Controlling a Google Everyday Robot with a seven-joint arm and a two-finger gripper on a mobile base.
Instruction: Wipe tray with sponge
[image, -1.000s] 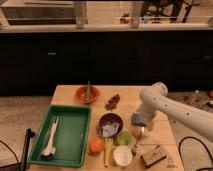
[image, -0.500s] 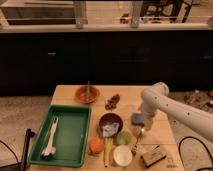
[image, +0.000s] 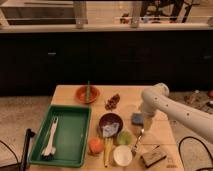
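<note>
Sponge (image: 136, 119) on the bench (image: 162, 132), well right of the green tray (image: 72, 135).
We see the end effector (image: 142, 114) right over it; its grip is empty, but whether open or closed we cannot tell.

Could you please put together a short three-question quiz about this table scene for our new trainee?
1. True or false: the green tray holds a white utensil.
2. Which thing lies nearest the end effector? A) the blue sponge B) the orange bowl C) the white cup
3. Fill in: in the camera view, the sponge lies to the ____ of the tray.

Key: 1 true; 2 A; 3 right.
</note>
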